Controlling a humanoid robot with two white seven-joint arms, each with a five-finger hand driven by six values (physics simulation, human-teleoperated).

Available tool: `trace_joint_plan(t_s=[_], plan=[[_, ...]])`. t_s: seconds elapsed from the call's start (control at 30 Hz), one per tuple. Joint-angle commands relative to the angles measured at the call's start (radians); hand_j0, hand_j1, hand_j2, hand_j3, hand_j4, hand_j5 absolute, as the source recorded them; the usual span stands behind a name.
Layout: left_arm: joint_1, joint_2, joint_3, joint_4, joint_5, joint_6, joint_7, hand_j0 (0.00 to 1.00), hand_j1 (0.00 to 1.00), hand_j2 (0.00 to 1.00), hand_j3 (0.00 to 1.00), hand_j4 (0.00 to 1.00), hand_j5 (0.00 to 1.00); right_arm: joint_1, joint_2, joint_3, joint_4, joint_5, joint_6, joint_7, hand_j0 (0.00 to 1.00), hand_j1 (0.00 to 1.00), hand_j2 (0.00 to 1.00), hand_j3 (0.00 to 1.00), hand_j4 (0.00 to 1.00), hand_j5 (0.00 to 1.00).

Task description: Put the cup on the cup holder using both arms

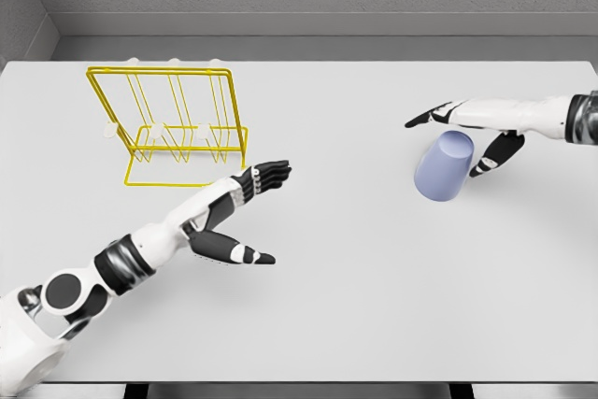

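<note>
Nearest me, left hand (pixel 245 207) hangs over the table (pixel 374 306), fingers spread, thumb out, holding nothing, just below the yellow rack (pixel 173 128). Across the table, right hand (pixel 472 133) is splayed around the cup (pixel 443 167), fingers over its top, thumb behind, not closed on it as far as I can see. Cup's upside down, well apart from the rack. I'd close firmly around its wall before lifting. Nothing lies between them except my own left arm, which could crowd the route.

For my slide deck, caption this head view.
Right hand open around the lavender cup; left hand open near the yellow cup holder.
</note>
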Motion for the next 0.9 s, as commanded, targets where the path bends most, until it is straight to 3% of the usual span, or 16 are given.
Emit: trace_joint_plan(t_s=[0.0, 0.1, 0.17, 0.37, 0.53, 0.87], plan=[[-0.002, 0.0, -0.051, 0.001, 0.041, 0.033, -0.006, 1.0, 1.0, 1.0, 1.0, 1.0, 1.0, 0.0, 0.0, 0.006, 0.0, -0.006, 0.002, 0.0, 1.0, 1.0, 1.0, 1.0, 1.0, 1.0], [-0.015, 0.0, -0.055, 0.019, 0.039, 0.031, -0.025, 1.0, 1.0, 1.0, 1.0, 1.0, 1.0, -0.002, 0.0, 0.006, 0.0, -0.005, 0.002, 0.0, 1.0, 1.0, 1.0, 1.0, 1.0, 1.0], [-0.023, 0.001, -0.052, 0.029, 0.041, 0.028, -0.108, 1.0, 1.0, 1.0, 1.0, 1.0, 1.0, -0.002, 0.0, 0.006, 0.0, 0.012, 0.002, 0.0, 1.0, 1.0, 1.0, 1.0, 1.0, 1.0], [-0.028, 0.003, -0.039, 0.032, 0.051, 0.027, -0.106, 1.0, 1.0, 1.0, 1.0, 1.0, 1.0, -0.003, 0.002, 0.023, 0.0, 0.015, 0.002, 0.0, 1.0, 1.0, 1.0, 1.0, 1.0, 1.0], [-0.044, -0.008, -0.04, 0.078, 0.151, 0.034, -0.106, 1.0, 1.0, 1.0, 1.0, 1.0, 1.0, -0.014, 0.003, 0.025, -0.003, 0.038, 0.002, 0.0, 1.0, 1.0, 1.0, 1.0, 1.0, 1.0], [-0.048, -0.046, -0.042, 0.095, 0.139, 0.033, -0.103, 1.0, 1.0, 1.0, 1.0, 1.0, 1.0, -0.041, 0.02, 0.057, -0.007, 0.058, 0.002, 0.0, 1.0, 1.0, 1.0, 1.0, 1.0, 1.0]])
